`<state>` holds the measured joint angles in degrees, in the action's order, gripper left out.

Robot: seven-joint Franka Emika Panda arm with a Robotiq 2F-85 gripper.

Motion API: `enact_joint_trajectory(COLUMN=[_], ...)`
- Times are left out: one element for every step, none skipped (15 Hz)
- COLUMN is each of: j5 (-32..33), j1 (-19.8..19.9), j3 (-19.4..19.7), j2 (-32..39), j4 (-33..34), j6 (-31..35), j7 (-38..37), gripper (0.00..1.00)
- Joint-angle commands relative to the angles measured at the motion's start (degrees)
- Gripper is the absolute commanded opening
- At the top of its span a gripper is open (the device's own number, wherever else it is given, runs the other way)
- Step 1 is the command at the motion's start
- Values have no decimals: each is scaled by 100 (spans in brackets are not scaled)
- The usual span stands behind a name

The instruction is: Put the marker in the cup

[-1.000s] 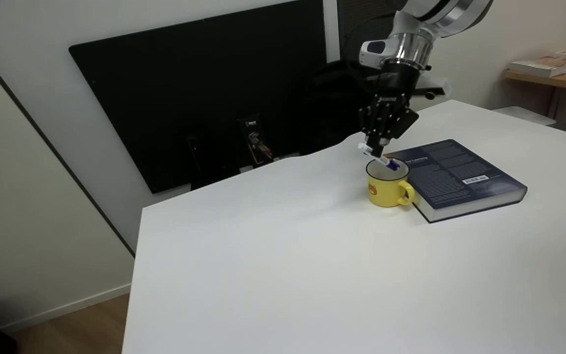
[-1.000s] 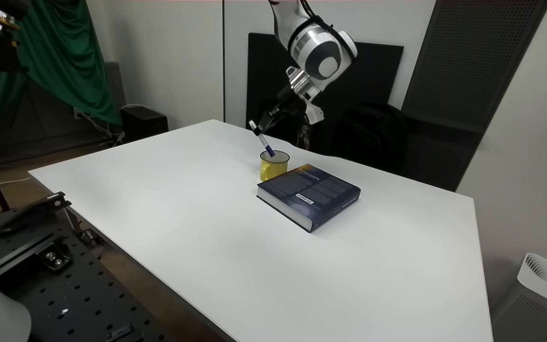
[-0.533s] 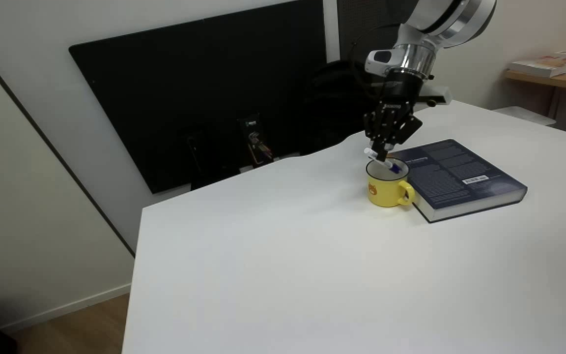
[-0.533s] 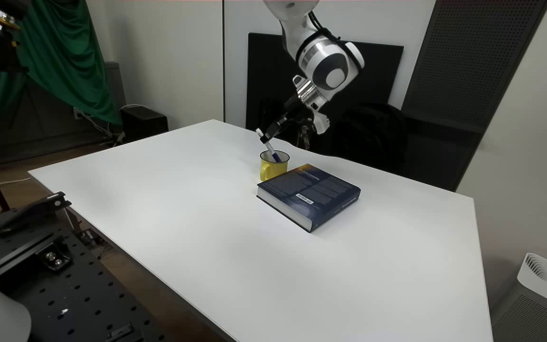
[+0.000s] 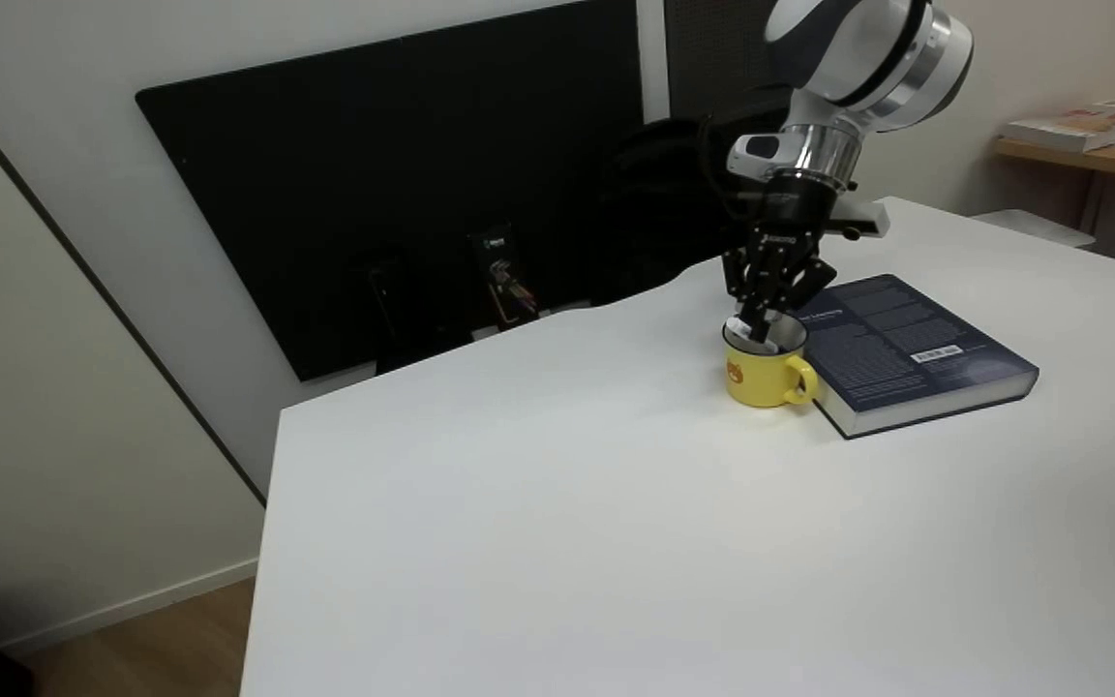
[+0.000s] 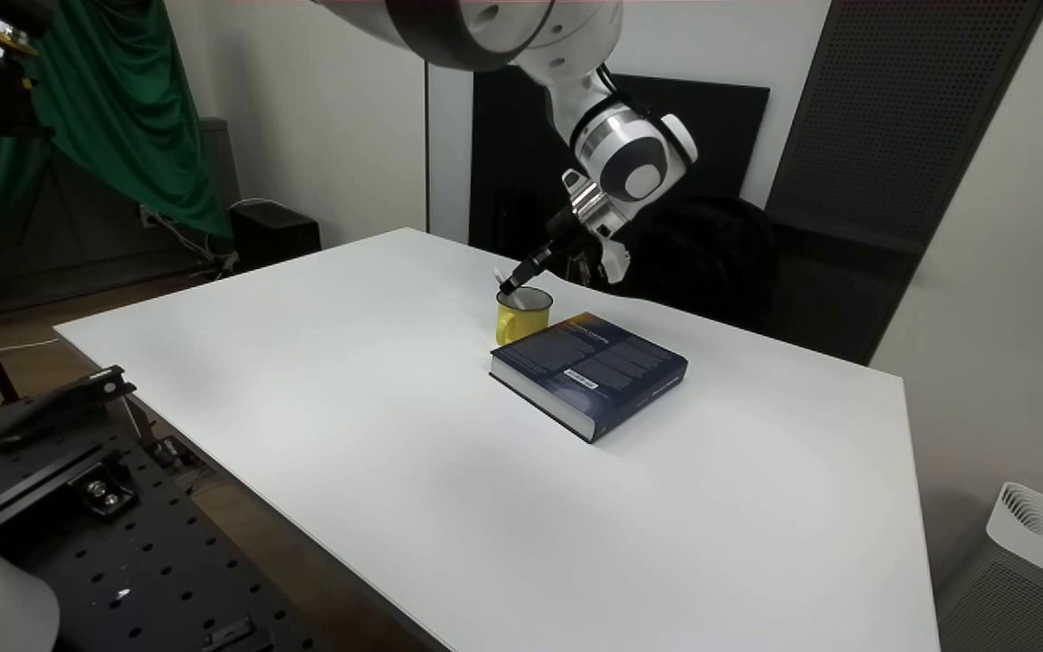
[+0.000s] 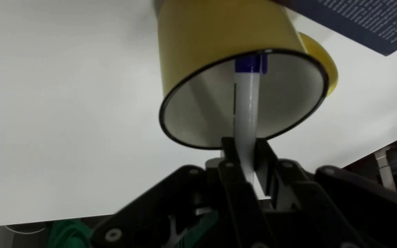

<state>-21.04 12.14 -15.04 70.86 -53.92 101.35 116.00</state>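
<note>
Nearly there, I judge: release and retreat left. White table (image 5: 519, 542) carries the lot, work up toward its 12 o'clock edge in both exterior views. My arm (image 5: 877, 58) leans over from about 1 o'clock. Dark-blue book (image 5: 906, 353) lies flat at 3 o'clock of the target, no part in the job. Gripper (image 7: 245, 148) is at the mouth of the yellow cup (image 5: 761, 382), one finger (image 7: 228, 148) each side, pinching the white barrel of the marker (image 7: 246, 103). Cup is upright, handle (image 5: 810, 378) at 4 o'clock; can't tell if the fingers touch its rim. Marker sits tilted, running 6 to 12 o'clock in my wrist view; white tail (image 6: 499, 274) pokes out above the rim between 10 and 11 o'clock in an exterior view. Blue cap (image 7: 248, 64) is inside, at the 12 o'clock rim, very tip hidden, so no read on wall or floor contact. Done: marker gripped, off the table, lined up, cap end in. Left: maybe a touch lower, spread the fingers, back out toward 1 o'clock without dragging the cup.
</note>
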Motion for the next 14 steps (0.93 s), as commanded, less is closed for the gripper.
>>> enact_joint_trajectory(j5=[189, 272, 322, 397, 465, 545, 618, 695, 797, 1015, 1163, 1331, 1485, 1638], j1=[-161, -212, -237, -287, -341, -394, -449, -509, -583, -696, -759, -838, -895, -957], j3=[145, 194, 210, 233, 236, 235, 224, 205, 211, 250, 247, 252, 240, 234], j2=[302, 231, 125, 24, -101, -199, -328, -489, -626, -816, -976, -1156, -1346, -1551], j4=[593, 556, 460, 417, 354, 315, 259, 180, 116, 20, -85, -235, -423, -652], j6=[-151, -110, -56, -15, 29, 69, 105, 109, 148, 116, 32, 45, 57, 116], j7=[-91, -95, -65, -32, -13, -11, 15, 60, 91, 256, 349, 439, 566, 677], gripper=[50, 56, 62, 70, 76, 84, 90, 96, 99, 100, 100, 100, 100, 100])
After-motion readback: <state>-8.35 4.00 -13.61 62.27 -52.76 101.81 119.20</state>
